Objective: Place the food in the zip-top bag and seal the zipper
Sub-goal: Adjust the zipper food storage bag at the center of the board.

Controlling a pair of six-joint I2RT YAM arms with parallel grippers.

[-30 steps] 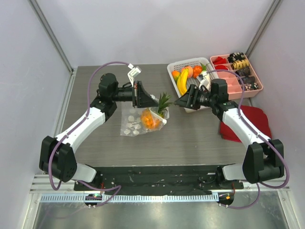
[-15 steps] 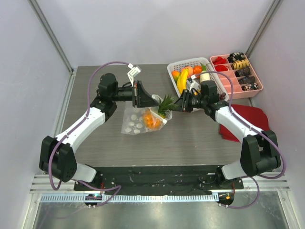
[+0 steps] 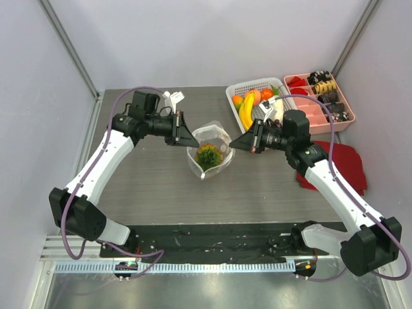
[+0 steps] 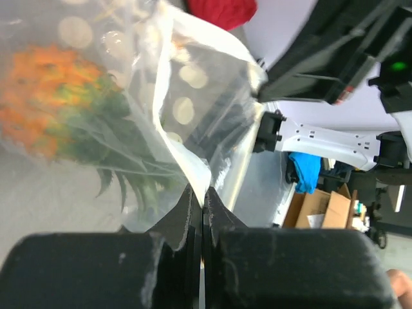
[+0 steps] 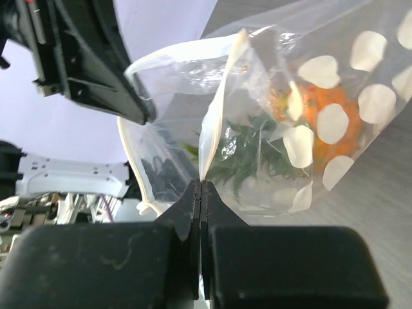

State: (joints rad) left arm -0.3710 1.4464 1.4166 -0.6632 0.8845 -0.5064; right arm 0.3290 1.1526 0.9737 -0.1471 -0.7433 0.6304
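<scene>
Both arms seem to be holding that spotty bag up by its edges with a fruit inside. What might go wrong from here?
1. The left gripper and right gripper each pinch only a thin edge of the zip-top bag; the slick film might slip out and drop the orange fruit.
2. More food lies in the basket, yet both grippers are occupied; releasing one side to fetch it would likely let the mouth sag shut.
</scene>
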